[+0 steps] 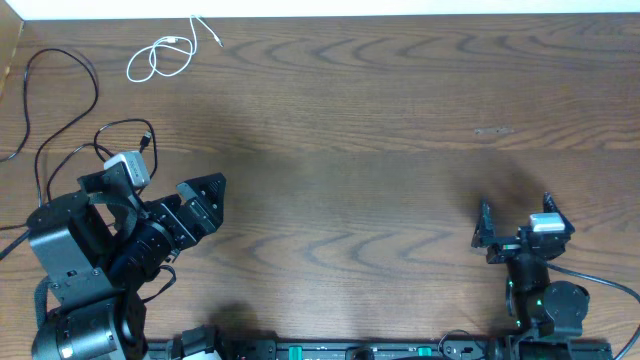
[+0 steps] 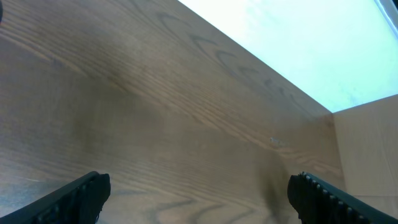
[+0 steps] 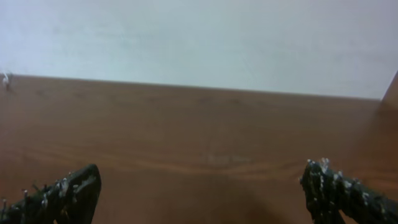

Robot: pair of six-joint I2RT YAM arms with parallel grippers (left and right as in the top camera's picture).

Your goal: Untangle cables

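Observation:
The short white cable point(image 1: 160, 57) lies coiled at the far left of the table, one thin end trailing right. A long black cable point(image 1: 75, 115) loops along the left edge. A second black cable point(image 1: 128, 127) curls beside it, its small plug end close behind my left arm. My left gripper point(image 1: 216, 203) hovers open to the right of the black cables, touching none. In the left wrist view my left gripper point(image 2: 199, 199) has only bare wood between its fingers. My right gripper point(image 1: 515, 210) stands open at the right front, and in its wrist view the right gripper point(image 3: 202, 193) holds nothing.
The wooden table point(image 1: 380, 130) ends at a white far edge point(image 1: 400, 8). A wooden side wall point(image 2: 373, 143) shows at the right of the left wrist view. A tiny white speck point(image 3: 6, 79) sits at the far left of the right wrist view.

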